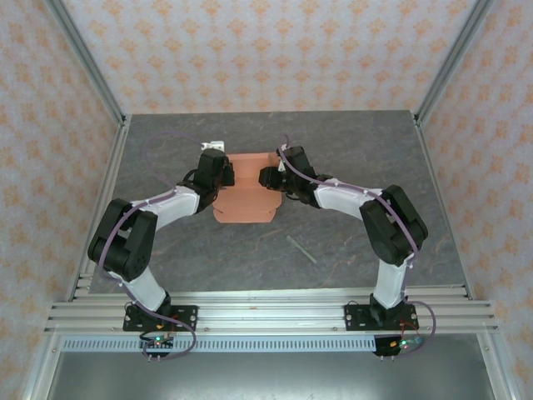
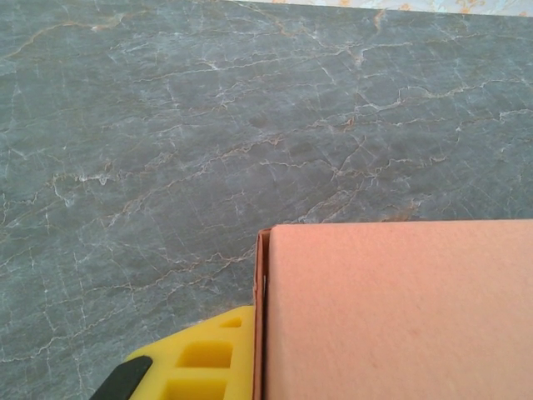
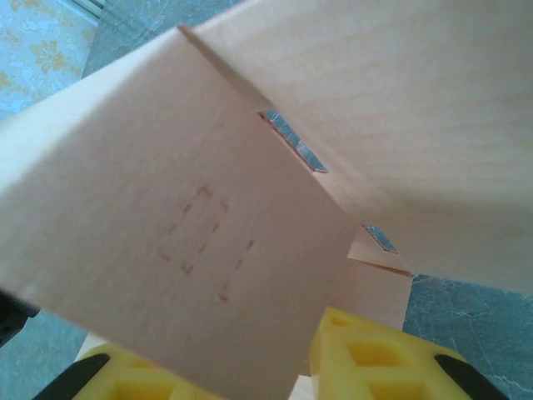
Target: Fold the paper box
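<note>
Salmon-orange thin card paper box (image 1: pixel 243 200) mid-desk (image 1: pixel 350 150), half folded, walls going up. Left tool (image 1: pixel 218 179) clenched on left wall. Right tool (image 1: pixel 268 177) astride far-right flap, grip unclear. Next, likely: steady left hold, fold flap inward

No readable txt, labels or nos. on paper box (image 1: pixel 246 196).

Desk (image 1: pixel 350 242): dark grey stone-look top with pale veins. Paper box (image 1: pixel 247 200) lies near desk centre, salmon-orange card, partly folded; its 6 o'clock panel is flat on the surface and the walls at its 12 o'clock end are raised. Thin greenish stick (image 1: pixel 301 249) lies flat at the box's 4 o'clock, apart from it, slanted.
</note>
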`<state>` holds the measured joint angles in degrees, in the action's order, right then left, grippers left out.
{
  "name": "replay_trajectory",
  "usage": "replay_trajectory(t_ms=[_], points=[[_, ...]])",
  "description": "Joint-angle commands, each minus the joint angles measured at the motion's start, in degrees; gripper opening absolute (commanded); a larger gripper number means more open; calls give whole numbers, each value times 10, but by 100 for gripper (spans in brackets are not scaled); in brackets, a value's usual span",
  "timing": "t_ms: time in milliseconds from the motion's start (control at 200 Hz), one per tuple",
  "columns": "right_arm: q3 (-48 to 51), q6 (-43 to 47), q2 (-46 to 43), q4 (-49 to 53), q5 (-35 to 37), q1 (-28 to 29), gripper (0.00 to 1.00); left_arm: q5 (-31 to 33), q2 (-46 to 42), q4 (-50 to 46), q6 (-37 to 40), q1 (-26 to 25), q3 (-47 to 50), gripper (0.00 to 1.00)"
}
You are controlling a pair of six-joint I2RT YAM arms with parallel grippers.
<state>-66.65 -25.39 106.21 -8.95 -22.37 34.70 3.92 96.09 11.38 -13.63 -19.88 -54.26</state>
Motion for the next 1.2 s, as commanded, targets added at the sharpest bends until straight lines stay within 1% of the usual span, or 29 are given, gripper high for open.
replay_trajectory(t_ms=[0,95,210,295,425,565,681,786,866,1031,1121,1196], points=[[10,36,-46,17,11,3,34,10,-23,-3,0,-2,2,0],[22,72,-92,59,33,0,41,15,-23,-5,4,-2,3,0],[39,124,-153,110,46,-7,47,16,-25,-8,10,-1,1,0],[49,168,-195,149,41,-21,51,8,-28,-13,9,-1,-2,0],[47,215,-240,197,16,-79,55,-13,-33,-17,4,1,-2,0],[24,222,-238,206,-2,-157,55,-24,-40,-22,0,0,-1,0],[-3,211,-197,200,-54,-216,55,-38,-45,-27,-5,0,-2,0],[-37,234,-143,219,-114,-248,53,-46,-51,-31,-8,0,-3,0],[-52,265,-109,232,-157,-251,51,-49,-55,-38,-6,0,-5,0],[-66,317,-63,218,-280,-251,51,-55,-62,-42,-5,1,-6,0],[-89,362,-39,250,-345,-251,50,-59,-64,-46,-3,0,-8,0],[-99,379,-26,264,-378,-249,49,-60,-65,-49,-2,0,-11,0]])
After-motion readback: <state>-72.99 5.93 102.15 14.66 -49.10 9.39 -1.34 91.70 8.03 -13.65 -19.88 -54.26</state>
